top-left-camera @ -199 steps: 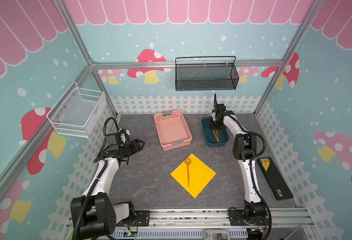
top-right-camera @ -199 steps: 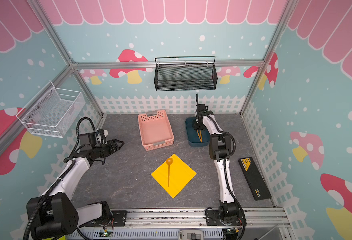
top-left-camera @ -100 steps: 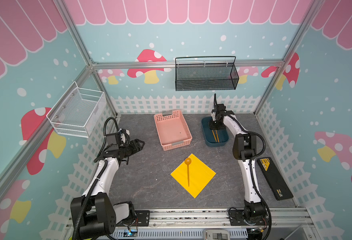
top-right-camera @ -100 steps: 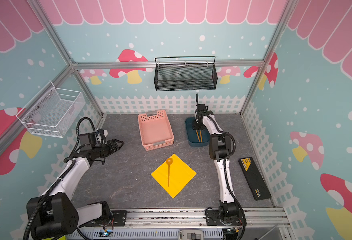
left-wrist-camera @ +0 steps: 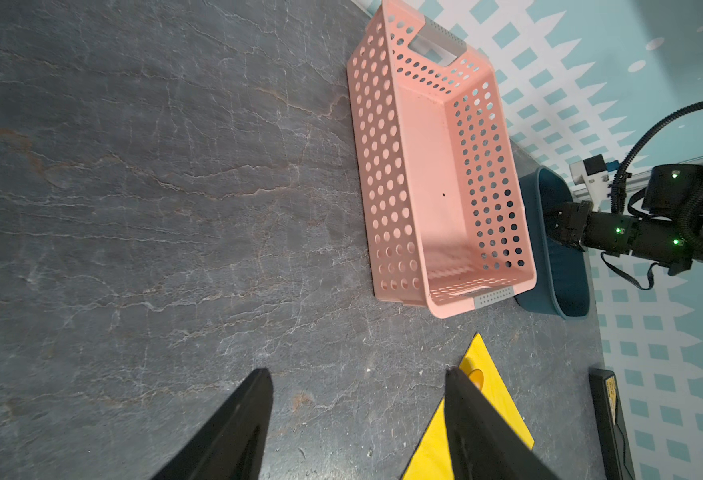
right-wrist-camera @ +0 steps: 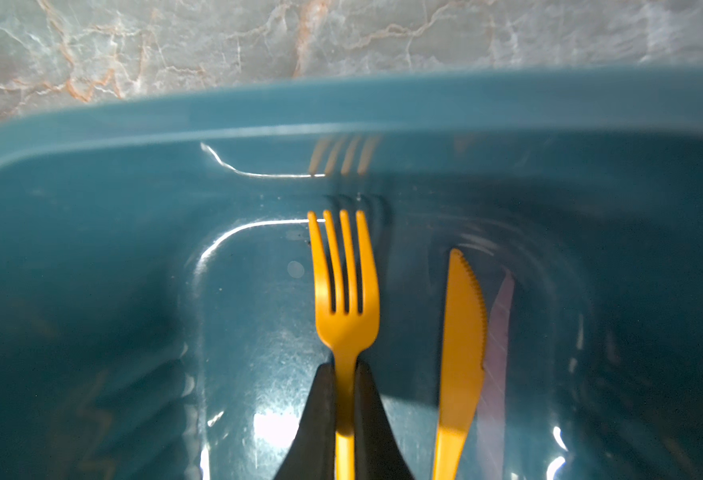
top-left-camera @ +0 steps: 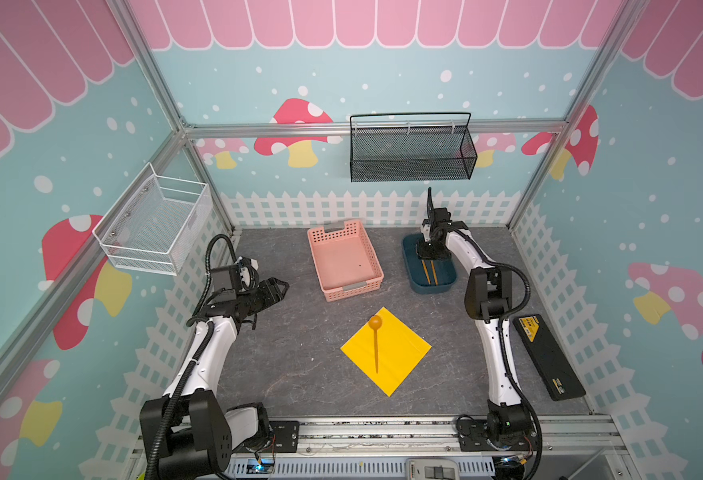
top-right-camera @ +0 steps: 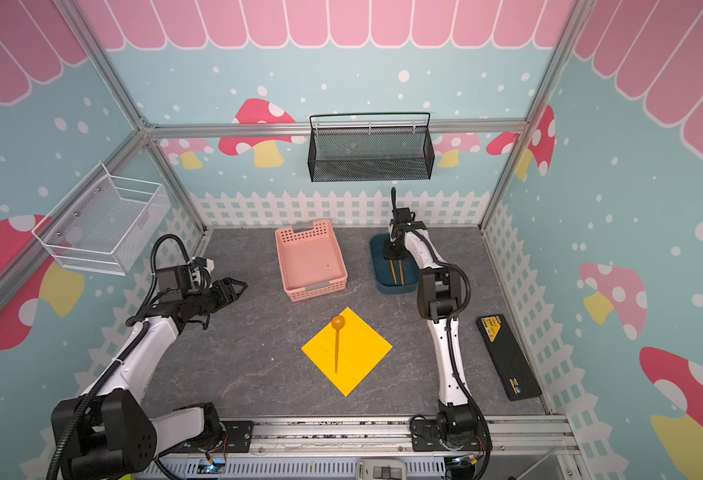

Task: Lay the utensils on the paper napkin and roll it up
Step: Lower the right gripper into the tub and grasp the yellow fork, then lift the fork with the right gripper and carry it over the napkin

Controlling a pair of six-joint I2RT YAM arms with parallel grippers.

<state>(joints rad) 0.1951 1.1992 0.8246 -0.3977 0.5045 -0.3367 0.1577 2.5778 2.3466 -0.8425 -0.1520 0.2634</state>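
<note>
The yellow paper napkin lies as a diamond on the grey table, with the orange spoon on it, bowl toward the back. Fork and knife lie side by side in the dark teal bin. My right gripper reaches down into that bin and is shut on the fork's neck just below the tines. My left gripper hovers open over bare table at the left, one finger overlapping the napkin's corner in its wrist view.
An empty pink perforated basket stands beside the teal bin. A black flat case lies by the right wall. A white wire basket and a black mesh basket hang on the walls.
My right gripper's fingers have closed on the fork inside the teal bin. The left arm and the napkin with the spoon have stayed still.
</note>
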